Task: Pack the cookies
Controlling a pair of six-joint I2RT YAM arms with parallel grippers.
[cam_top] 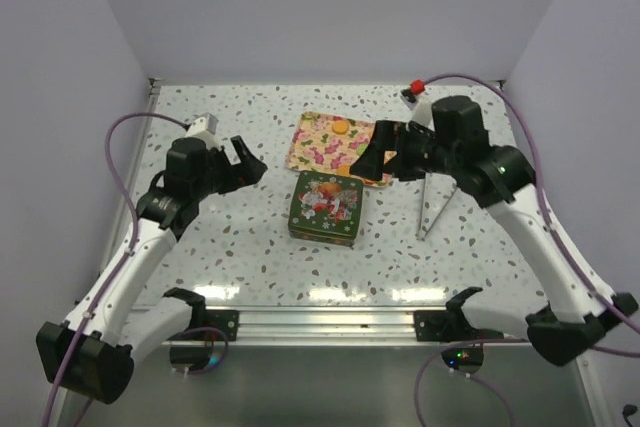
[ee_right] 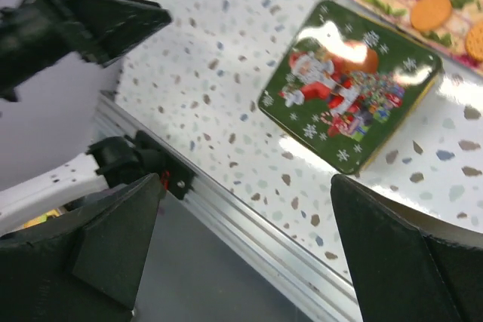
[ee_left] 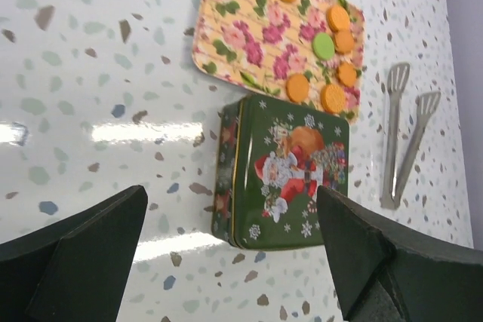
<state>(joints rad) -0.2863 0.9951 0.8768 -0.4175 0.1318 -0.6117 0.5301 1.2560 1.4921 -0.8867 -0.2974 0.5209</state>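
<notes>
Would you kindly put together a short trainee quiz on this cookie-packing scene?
1. In the left wrist view, how many green cookies lie on the floral tray?
2. True or false: the green tin stands open.
3. The tongs lie: A) on the tray; B) on the table beside the tin, on the right arm's side; C) on top of the tin.
Key: 1 one; 2 false, its lid is on; 3 B.

The light was bright and even, coming from above. White glare strips lay on the table [cam_top: 220,247] at 6 o'clock of the top view. In the right wrist view, glare also washed the green tin [ee_right: 351,84].
</notes>
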